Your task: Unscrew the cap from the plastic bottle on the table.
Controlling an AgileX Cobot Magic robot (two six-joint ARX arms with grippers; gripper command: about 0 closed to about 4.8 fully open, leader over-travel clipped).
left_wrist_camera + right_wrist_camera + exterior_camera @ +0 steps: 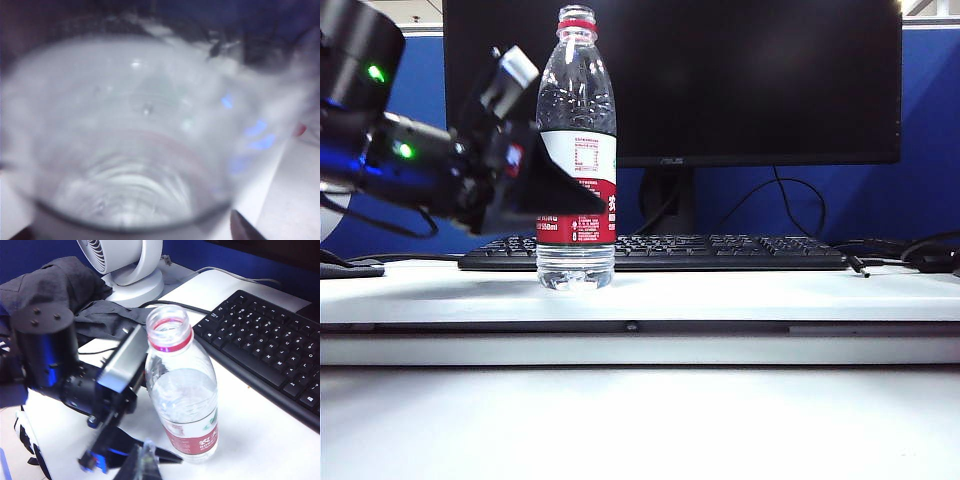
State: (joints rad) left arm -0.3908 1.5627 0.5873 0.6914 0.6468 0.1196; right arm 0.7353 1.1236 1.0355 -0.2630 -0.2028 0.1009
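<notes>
Left end effector point(555, 195), fingers spread, brackets your plastic bottle point(576, 150) at label height without gripping it. Right end effector is out of view, pressed together. Note the open neck; no cap is visible. A sideways nudge could topple the unheld bottle, which stands upright on the tabletop point(740, 295) between those fingers.

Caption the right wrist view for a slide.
Uncapped plastic bottle stands on the table beside the keyboard; left pincer open at its label.
</notes>
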